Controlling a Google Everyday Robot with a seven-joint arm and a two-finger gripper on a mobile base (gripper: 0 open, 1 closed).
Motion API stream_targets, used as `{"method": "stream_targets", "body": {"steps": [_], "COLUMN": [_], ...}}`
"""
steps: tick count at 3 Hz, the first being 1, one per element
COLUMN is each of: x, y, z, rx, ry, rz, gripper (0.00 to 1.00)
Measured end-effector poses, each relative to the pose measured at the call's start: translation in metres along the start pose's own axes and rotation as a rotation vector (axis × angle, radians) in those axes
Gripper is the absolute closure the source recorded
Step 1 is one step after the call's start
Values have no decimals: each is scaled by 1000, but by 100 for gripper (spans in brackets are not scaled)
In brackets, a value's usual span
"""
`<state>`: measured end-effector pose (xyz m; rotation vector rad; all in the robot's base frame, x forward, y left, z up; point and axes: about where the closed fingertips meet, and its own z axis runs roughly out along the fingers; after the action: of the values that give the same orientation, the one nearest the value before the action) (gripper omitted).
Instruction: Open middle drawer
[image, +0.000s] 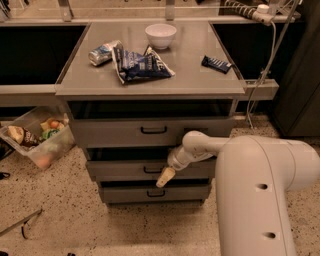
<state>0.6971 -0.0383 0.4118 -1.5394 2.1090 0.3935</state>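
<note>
Claw, spread or pressed together cannot be told, at the front of the middle drawer, whose black handle lies just up-left of it; poor purchase on that slim bar could let a pull slip off.

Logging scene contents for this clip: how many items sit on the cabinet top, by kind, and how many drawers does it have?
Bowls: 1, white bowl
Cans: 1, silver can
Snack bags: 1, blue bag
Wrapped bars: 1, dark bar
Drawers: 3, top drawer, middle drawer, bottom drawer
Total: 7
The gripper is at the middle drawer's front, beside its handle.
</note>
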Motion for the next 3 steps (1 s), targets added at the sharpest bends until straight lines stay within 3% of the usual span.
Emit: {"method": "stream_targets", "body": {"steps": [1, 3], "x": [9, 13], "y": [32, 45], "z": [-12, -12], "rx": [-95, -118], "ry": [17, 35], "rz": [46, 65], "gripper": [0, 0]}}
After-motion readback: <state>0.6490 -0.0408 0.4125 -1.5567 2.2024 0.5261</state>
